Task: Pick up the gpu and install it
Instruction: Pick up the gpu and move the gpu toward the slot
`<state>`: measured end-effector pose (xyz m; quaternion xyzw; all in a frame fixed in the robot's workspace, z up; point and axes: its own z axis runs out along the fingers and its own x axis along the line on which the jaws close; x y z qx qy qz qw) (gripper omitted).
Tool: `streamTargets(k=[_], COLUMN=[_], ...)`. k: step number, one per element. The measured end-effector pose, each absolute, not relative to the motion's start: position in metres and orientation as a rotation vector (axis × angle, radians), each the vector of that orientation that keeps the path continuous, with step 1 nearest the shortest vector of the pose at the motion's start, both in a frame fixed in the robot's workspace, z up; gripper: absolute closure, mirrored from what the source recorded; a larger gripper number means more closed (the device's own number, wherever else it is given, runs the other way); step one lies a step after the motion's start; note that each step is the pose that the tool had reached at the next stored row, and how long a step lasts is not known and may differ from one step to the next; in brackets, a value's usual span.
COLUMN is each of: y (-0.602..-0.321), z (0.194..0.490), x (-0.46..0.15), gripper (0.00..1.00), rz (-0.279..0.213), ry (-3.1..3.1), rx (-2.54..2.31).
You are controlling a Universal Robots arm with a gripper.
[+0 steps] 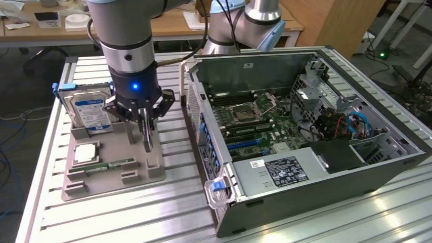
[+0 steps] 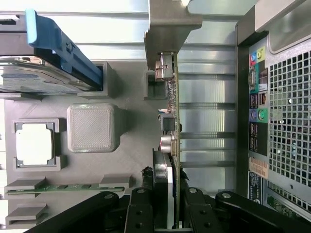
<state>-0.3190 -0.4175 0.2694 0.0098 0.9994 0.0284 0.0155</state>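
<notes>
The gpu (image 1: 147, 137) is a thin dark card standing on edge over the grey holder tray (image 1: 115, 178), its lower end at the tray's slot. My gripper (image 1: 145, 119) comes down from above and is shut on the card's upper part. In the wrist view the gpu (image 2: 171, 121) runs edge-on away from the camera, with its silvery bracket (image 2: 170, 24) at the far end. My gripper (image 2: 167, 213) clamps it between two black fingers (image 2: 141, 218). Whether the card rests in the slot or hangs just above it, I cannot tell.
On the tray stand a hard drive (image 1: 91, 111) with a blue clip, a processor chip (image 1: 86, 152) and a green memory stick (image 1: 108, 165). The open computer case (image 1: 378, 167) with its motherboard (image 1: 250, 121) lies at the exterior view's right. Its rear panel (image 2: 286, 97) is close beside the card.
</notes>
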Motion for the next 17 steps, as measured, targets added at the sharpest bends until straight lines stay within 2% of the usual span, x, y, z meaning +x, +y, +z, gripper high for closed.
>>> streamTargets(k=[17], y=[-0.4175], z=[0.2785], x=[-0.319], gripper=[0.72], rz=[0.091], ry=[3.109], rx=[0.031])
